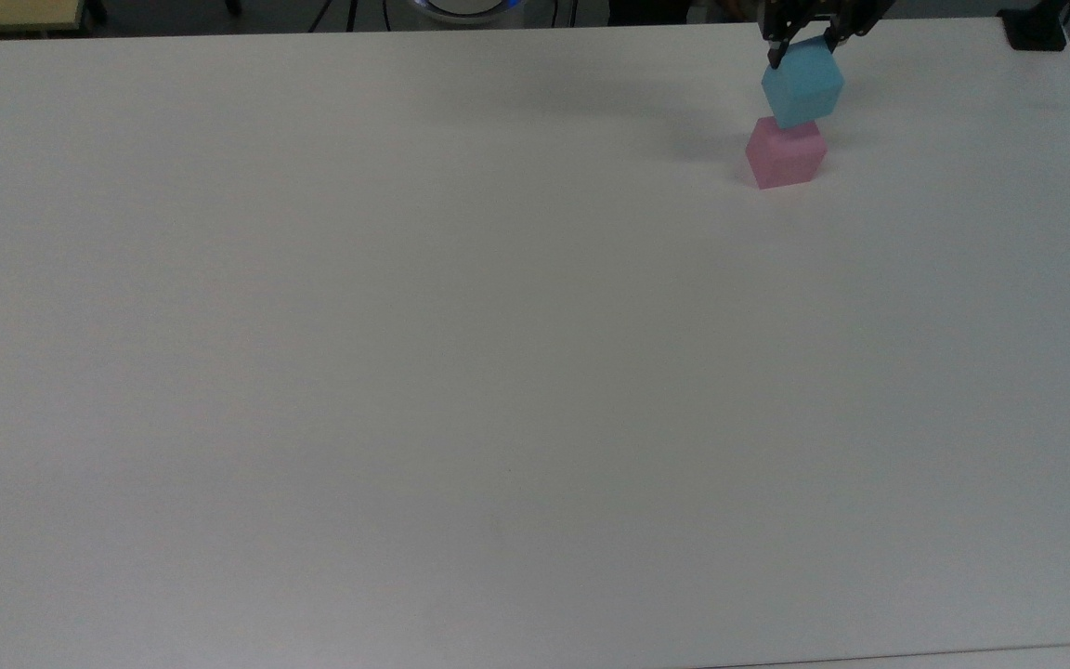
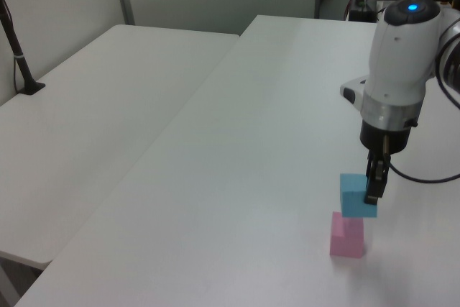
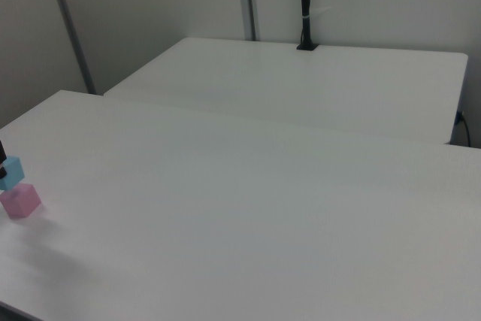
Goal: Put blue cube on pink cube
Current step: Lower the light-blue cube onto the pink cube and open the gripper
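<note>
Now the gripper [image 2: 374, 190] is clamping the blue cube [image 2: 357, 195] above the pink cube [image 2: 346, 234].
Placement is underway; next, squaring up, lowering, releasing.

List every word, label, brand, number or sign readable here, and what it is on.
None: no readable text in any view.
The blue cube, the pink cube and the table have plain surfaces.
The arm's white housing bears a blue light, no lettering.
</note>
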You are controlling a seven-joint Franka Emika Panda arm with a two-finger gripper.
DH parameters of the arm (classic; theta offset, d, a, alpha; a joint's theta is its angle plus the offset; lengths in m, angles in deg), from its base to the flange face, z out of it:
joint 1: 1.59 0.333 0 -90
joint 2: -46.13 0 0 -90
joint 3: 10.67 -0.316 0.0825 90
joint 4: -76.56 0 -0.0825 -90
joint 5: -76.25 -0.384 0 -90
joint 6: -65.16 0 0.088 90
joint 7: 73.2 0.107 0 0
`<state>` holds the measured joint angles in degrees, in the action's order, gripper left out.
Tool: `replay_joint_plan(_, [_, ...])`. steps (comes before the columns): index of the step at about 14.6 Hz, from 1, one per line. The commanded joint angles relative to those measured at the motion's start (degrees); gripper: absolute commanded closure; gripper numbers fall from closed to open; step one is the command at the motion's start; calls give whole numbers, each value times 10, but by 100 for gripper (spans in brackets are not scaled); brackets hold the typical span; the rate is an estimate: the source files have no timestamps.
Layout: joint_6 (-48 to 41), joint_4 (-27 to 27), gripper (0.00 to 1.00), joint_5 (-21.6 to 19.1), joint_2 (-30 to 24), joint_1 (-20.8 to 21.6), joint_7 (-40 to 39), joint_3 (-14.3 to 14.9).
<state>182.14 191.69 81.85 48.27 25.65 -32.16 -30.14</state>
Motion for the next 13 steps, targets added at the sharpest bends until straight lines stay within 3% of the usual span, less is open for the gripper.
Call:
replay_joint_plan(1, [29,5,65,39,25,19,52,-1])
replay_joint_plan(10, [40,-8,65,61,52,19,65,-1])
replay_joint_plan(11, [40,-8,58,63,52,19,65,-1])
replay_joint_plan(13, [38,-8,14,63,52,17,73,-1])
